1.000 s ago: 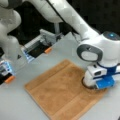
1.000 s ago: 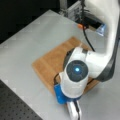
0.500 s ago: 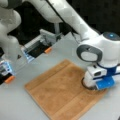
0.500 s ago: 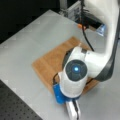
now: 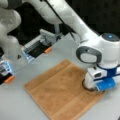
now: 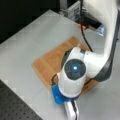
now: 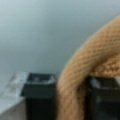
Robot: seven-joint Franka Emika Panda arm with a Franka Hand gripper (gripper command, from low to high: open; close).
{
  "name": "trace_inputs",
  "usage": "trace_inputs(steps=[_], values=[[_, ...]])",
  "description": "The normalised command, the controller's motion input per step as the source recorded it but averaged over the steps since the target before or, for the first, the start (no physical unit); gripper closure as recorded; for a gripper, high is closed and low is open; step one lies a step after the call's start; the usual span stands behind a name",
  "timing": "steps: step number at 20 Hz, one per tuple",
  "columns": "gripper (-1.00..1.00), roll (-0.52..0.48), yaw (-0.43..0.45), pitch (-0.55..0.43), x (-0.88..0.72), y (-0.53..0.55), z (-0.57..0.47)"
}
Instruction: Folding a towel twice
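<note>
My tool [image 7: 71, 97] is standing low at the towel's [image 5: 65, 92] corner nearest a front view's right, its two dark fingers [image 7: 40, 92] partly closed with a rolled ridge of the orange-tan cloth rising between them; I am gripping that bunched edge, though how firmly the pads are pinching I cannot tell. In both front views the towel [image 6: 50, 63] is lying flat and unfolded on the grey worktop [image 5: 15, 105], roughly square, with only the gripped corner gathered under my wrist, so no fold is showing yet. To do this step well, I judge that I should be keeping the whole thickness of the edge inside the fingers and raising it evenly, since a shallow pinch on terry cloth is likely to slip. Around the cloth, bare worktop [image 6: 30, 37] is lying open toward a front view's left and bottom, giving room to carry the corner across. The fixtures with orange tabs [image 5: 47, 50] are standing beyond the towel's far edge, well apart from it, and my own arm is overhanging the near corner.
</note>
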Motion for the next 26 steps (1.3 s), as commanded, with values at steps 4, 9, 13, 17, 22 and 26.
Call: trace_inputs(steps=[4,9,13,17,22,26], values=[[1.0,-0.211,0.104,0.073,0.1,0.08,0.07],[1.0,-0.108,0.212,0.205,-0.11,0.0,0.26],[1.0,-0.046,0.155,0.224,-0.22,-0.07,0.3],[1.0,-0.004,0.066,0.2,-0.28,-0.04,0.19],[1.0,0.046,0.016,0.127,-0.31,-0.01,0.11],[1.0,0.141,0.067,0.111,-0.4,-0.03,0.11]])
